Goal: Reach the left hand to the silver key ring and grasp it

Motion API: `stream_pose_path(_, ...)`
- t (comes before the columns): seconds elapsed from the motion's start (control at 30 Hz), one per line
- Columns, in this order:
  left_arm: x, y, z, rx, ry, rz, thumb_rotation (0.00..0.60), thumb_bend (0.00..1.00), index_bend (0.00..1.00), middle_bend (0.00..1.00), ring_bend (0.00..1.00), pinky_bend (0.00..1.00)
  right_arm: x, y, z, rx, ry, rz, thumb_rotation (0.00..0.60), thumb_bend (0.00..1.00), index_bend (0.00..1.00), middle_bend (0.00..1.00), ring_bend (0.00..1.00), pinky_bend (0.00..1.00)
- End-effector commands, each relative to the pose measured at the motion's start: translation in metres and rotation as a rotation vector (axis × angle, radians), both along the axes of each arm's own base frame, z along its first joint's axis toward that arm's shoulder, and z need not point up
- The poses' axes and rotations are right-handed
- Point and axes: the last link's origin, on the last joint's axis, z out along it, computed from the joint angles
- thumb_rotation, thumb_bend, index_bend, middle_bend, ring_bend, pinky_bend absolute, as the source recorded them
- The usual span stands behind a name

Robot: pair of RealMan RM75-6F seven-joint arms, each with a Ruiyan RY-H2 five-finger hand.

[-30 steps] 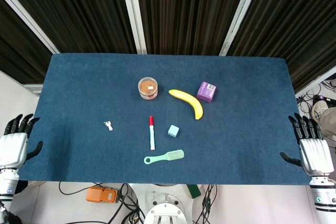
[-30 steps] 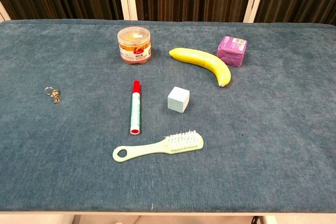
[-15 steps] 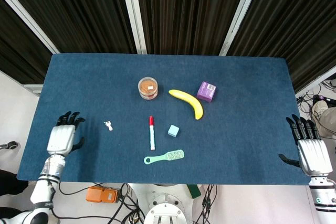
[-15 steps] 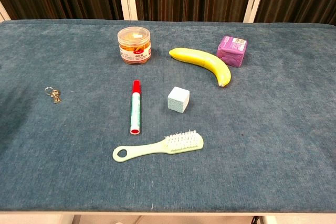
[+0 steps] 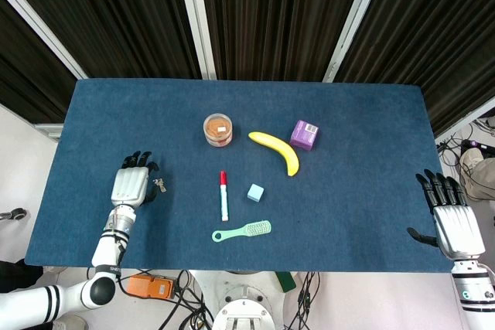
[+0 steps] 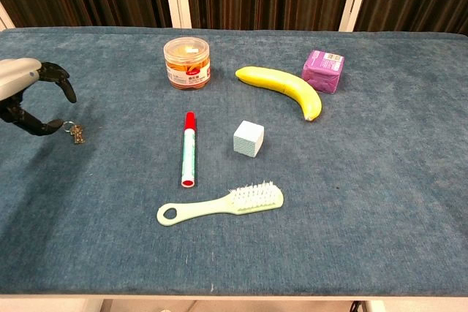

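Here my left robot hand (image 6: pixel 25 96) hung open just beside the silver key ring (image 6: pixel 74 132) on the blue bench (image 5: pixel 356 121), fingers spread and curled above it, thumb tip near the ring. My right robot hand (image 5: pixel 451 218) was open at the bench's edge. Labels on the jar (image 6: pixel 188 63) and purple box (image 6: pixel 323 71) were unreadable.

At the left edge of a blue tabletop (image 6: pixel 380 202), the robot's left hand (image 6: pixel 25 96) hovers with dark fingers (image 6: pixel 64 82) spread and curled, its thumb tip just beside the silver key ring (image 6: pixel 74 132), which lies flat on the cloth. Further right sit an orange-lidded jar (image 6: pixel 188 63), a banana (image 6: pixel 281 88), a purple box (image 6: pixel 324 71), a red-capped marker (image 6: pixel 189 148), a pale blue cube (image 6: pixel 248 139) and a mint-green brush (image 6: pixel 221 204).
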Motion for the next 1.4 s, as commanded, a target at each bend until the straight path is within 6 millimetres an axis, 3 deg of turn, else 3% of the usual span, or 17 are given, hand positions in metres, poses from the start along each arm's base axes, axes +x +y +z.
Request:
stream_pose_path(0.03,0.002,0.008,-0.007,-0.016,0.02,0.019,0.6,0.37,0.34,0.09,0.0,0.1,0.0,0.0,0.0,-0.002,0.0,0.0,0.6,0.15,0.07,0.08,0.05,0.11)
stream_pose_path(0.37,-0.005,0.011,-0.005,-0.003,0.019,0.058,0.6,0.35,0.43,0.09,0.0,0.1,0.0,0.0,0.0,0.001,-0.001,0.0,0.6,0.15,0.07,0.08,0.05,0.11)
stream_pose_path(1.4,-0.009,0.019,-0.021,-0.005,-0.006,0.115,0.6,0.38,0.54,0.13,0.01,0.1,-0.001,-0.002,-0.001,0.002,0.001,-0.008,0.6,0.15,0.07,0.08,0.05,0.11)
